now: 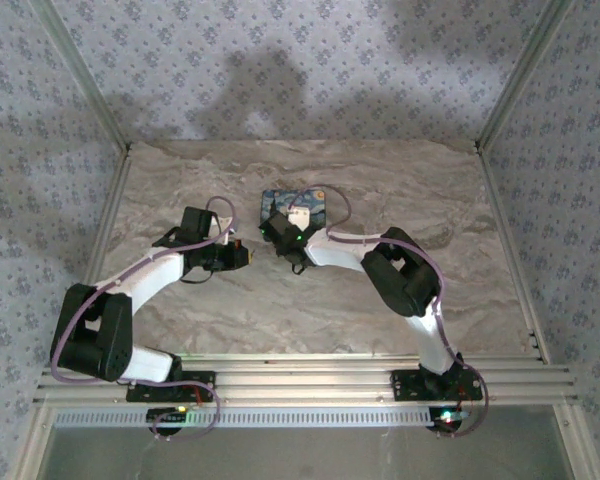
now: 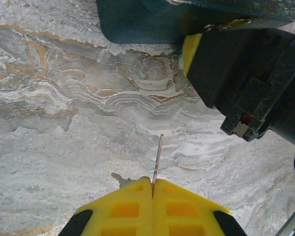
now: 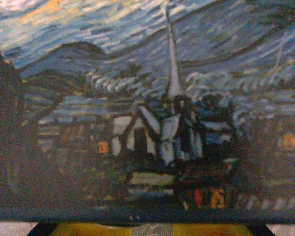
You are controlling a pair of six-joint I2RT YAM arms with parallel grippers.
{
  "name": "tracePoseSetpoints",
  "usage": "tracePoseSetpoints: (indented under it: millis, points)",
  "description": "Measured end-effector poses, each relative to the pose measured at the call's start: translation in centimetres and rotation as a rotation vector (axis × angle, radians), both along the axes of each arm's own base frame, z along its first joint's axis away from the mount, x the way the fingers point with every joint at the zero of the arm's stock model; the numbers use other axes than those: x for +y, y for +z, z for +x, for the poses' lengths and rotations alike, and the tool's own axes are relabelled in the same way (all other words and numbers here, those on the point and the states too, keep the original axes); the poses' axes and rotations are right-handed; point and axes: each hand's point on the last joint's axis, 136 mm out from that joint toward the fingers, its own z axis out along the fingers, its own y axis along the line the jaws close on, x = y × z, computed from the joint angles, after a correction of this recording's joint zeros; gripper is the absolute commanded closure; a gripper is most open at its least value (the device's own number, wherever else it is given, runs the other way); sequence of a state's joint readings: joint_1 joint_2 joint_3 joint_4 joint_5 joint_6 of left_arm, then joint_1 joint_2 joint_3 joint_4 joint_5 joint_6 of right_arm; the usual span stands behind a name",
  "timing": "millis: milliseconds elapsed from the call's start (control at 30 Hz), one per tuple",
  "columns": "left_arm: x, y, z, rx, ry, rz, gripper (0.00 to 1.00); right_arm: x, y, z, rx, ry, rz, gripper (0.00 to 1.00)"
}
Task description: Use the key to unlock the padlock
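The key (image 2: 158, 157), pinched in the left gripper's (image 2: 152, 186) jaws, points toward the box (image 2: 132, 22), where the right gripper (image 1: 273, 232), jaws unreadable, seemingly steadies the padlock; next, careful keyhole alignment.

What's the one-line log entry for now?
left hand: shut on key | right hand: at printed box, grip unclear | key: apart from printed box
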State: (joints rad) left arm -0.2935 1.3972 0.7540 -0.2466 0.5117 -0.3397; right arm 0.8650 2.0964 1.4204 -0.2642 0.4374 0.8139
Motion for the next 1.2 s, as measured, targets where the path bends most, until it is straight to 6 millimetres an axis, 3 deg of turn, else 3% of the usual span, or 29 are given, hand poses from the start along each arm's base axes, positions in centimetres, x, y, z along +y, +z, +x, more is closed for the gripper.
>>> tracePoseSetpoints:
  millis: [167,567,900,1200]
  points:
    - [-0.6,0.6,0.2,-0.027,-0.025,-0.027,1.00,-0.6,0.5,-0.4,0.024,0.015,0.025,0.95]
    - [-4.5,1.6,-1.0,-0.098,-0.148,-0.055,1.00,-5.4,2.4,-4.4,0.083,0.022,0.057,1.00]
    - [-5.9,2.2,-1.8,-0.186,-0.240,-0.045,1.00,-4.2,2.2,-6.8,0.244,0.108,0.155,1.00]
    - [-6.0,2.9,-5.1,-0.305,-0.308,-0.065,1.00,-3.1,6.0,-5.8,0.301,0.164,0.363,1.00]
